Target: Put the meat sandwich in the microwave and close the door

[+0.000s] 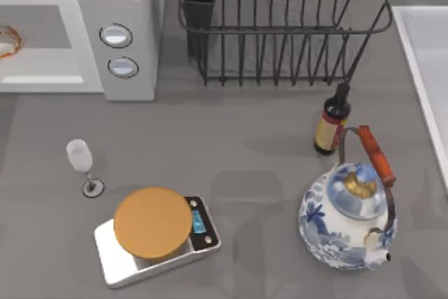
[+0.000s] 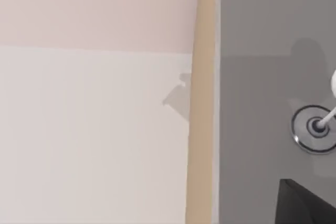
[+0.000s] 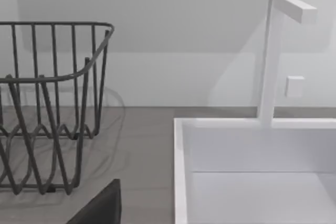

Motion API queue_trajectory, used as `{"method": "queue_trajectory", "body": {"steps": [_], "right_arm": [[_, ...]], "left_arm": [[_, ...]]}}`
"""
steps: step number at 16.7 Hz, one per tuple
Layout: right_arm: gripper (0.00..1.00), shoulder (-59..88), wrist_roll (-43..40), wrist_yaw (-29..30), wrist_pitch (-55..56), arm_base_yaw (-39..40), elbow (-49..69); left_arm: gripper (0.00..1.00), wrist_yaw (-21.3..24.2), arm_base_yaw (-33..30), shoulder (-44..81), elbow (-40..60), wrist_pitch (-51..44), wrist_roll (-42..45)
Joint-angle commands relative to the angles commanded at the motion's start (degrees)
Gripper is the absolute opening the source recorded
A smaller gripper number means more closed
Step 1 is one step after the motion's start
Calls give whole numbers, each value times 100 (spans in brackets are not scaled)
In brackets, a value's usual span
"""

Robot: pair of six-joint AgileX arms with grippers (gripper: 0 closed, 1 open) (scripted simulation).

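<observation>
The microwave point(image 1: 126, 26) is a white box at the table's back left, with two round knobs on its grey side panel. The meat sandwich point(image 1: 7, 41), a pale piece with an orange-brown edge, lies in the microwave's grey recess, cut off by the top view's left edge. The door is out of view. A dark part of my left gripper point(image 2: 307, 205) shows in the left wrist view, beside the table's tan left edge point(image 2: 202, 103). A dark part of my right gripper point(image 3: 100, 208) shows in the right wrist view, between the wire rack and the sink.
A silver scale point(image 1: 157, 239) with an orange disc sits at the front left, with a wine glass point(image 1: 80, 162) just behind it. At the back stands a black wire dish rack point(image 1: 280, 26). A dark bottle point(image 1: 331, 120), a blue-and-white teapot point(image 1: 350, 218) and a white sink point(image 1: 423, 68) are on the right.
</observation>
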Motion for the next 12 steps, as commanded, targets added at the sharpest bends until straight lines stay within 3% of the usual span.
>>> {"method": "queue_trajectory", "body": {"steps": [7, 12], "right_arm": [[100, 0, 0, 0, 0, 0, 0], [100, 0, 0, 0, 0, 0, 0]], "left_arm": [[0, -240, -419, -938, -1308, 419, -403], [0, -273, -802, -998, -1486, 540, -475]]}}
